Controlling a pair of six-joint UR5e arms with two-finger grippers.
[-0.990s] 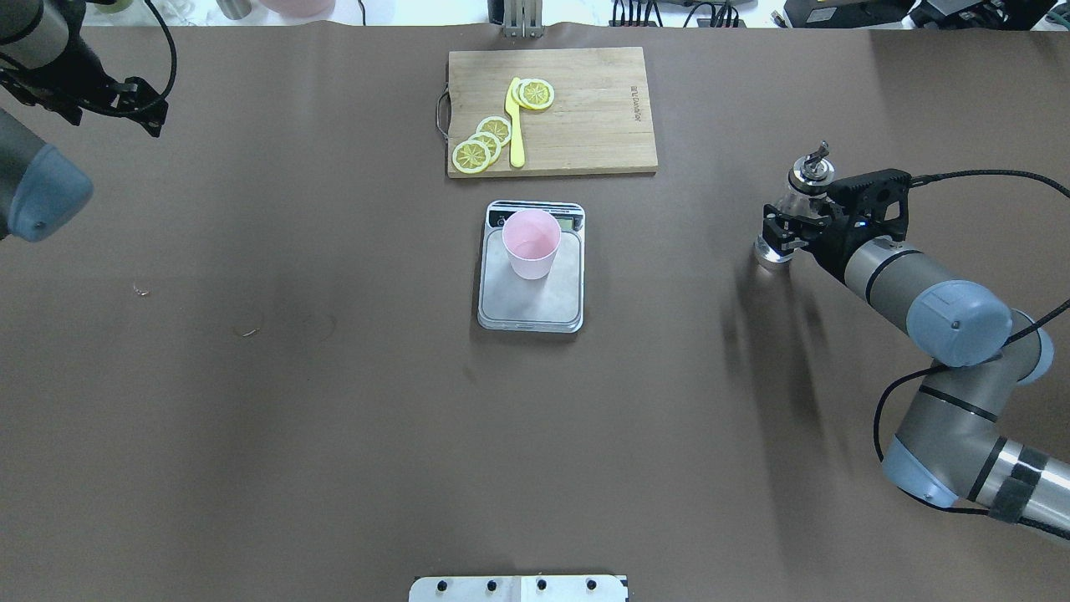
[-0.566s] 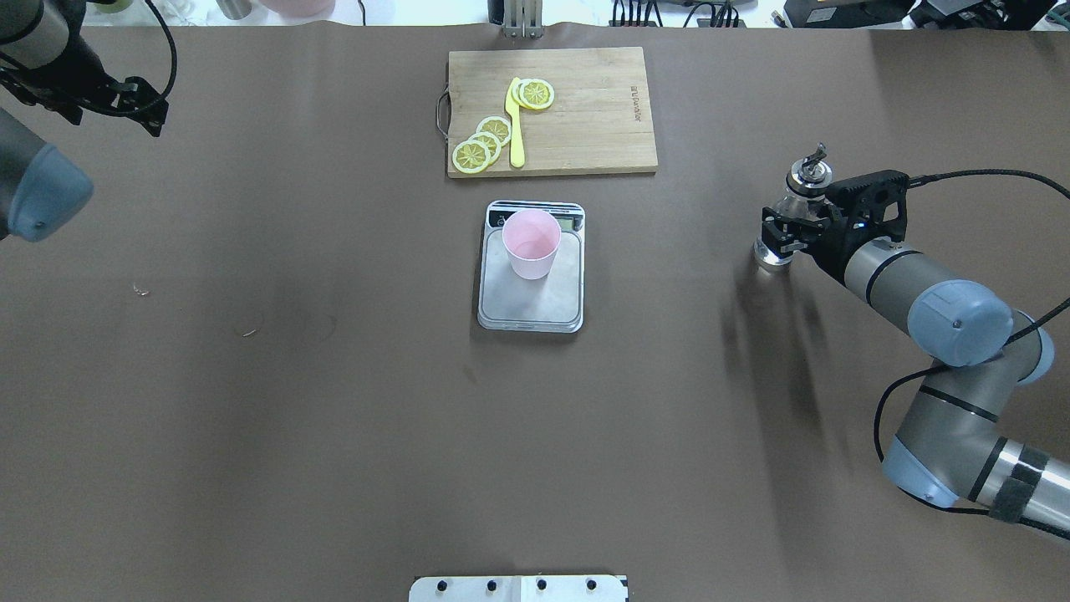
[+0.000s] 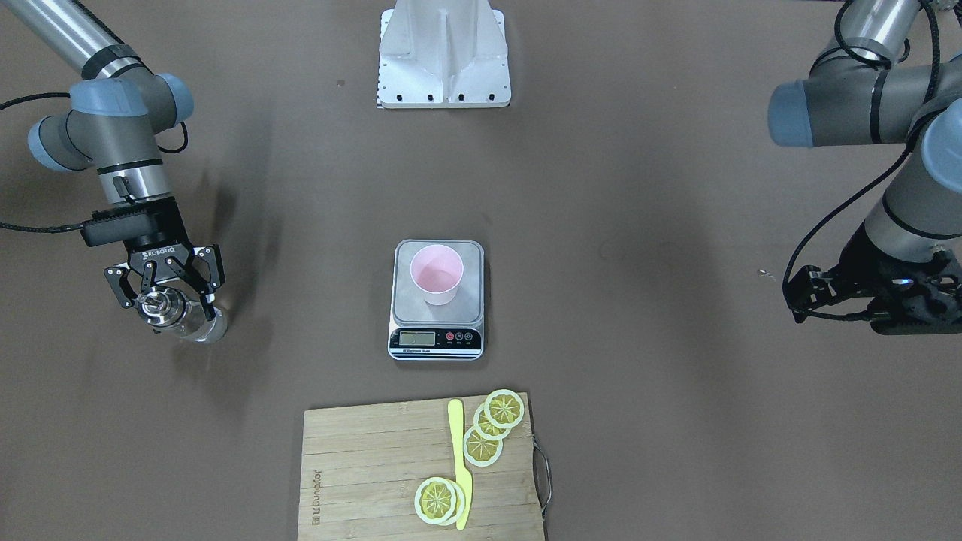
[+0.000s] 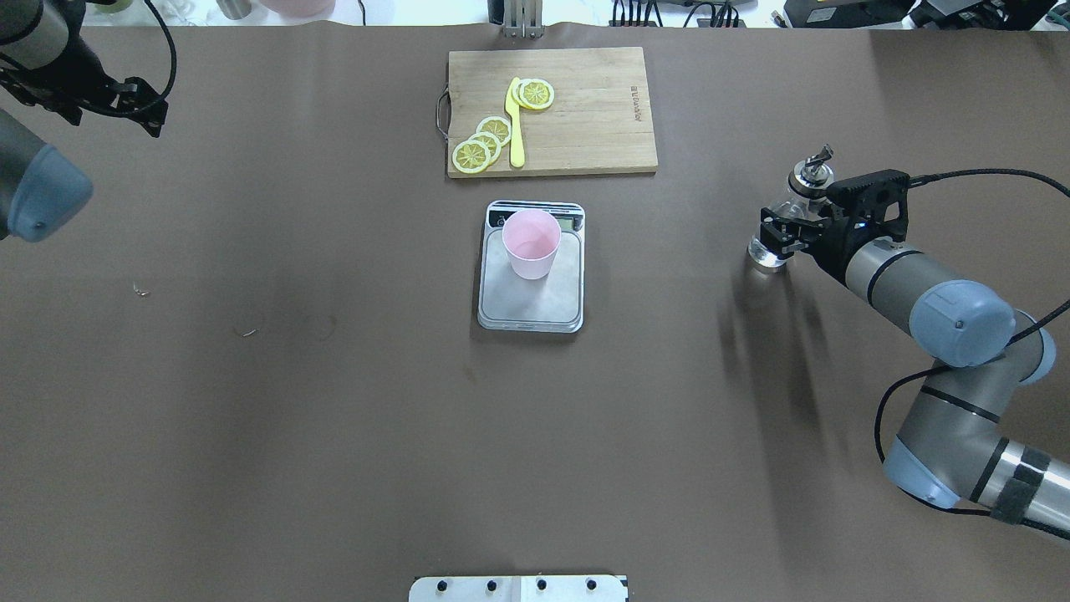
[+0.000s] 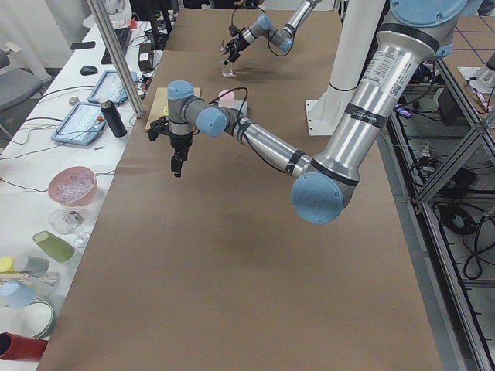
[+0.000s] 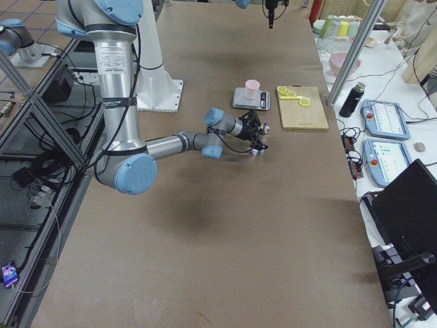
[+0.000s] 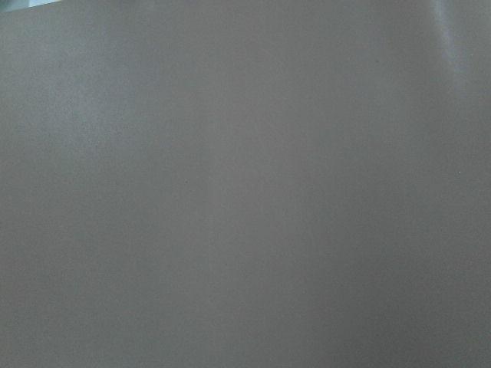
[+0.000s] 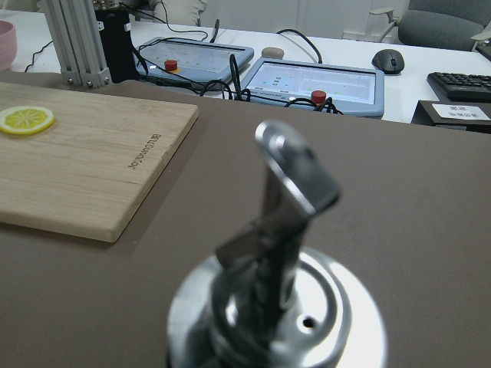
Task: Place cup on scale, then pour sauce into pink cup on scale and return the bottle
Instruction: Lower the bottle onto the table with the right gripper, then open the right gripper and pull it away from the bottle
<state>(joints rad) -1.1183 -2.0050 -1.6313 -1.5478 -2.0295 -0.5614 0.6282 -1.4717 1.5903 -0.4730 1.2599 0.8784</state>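
Bottle [image 4: 782, 226] sat right of frame on the bench [image 4: 334, 418], right pincer [image 4: 784, 231] open around it. Glass: rigid, slick, breakable; mid-body hold suited. Left pincer [image 3: 872, 297]: empty; couldn't tell whether open or closed.
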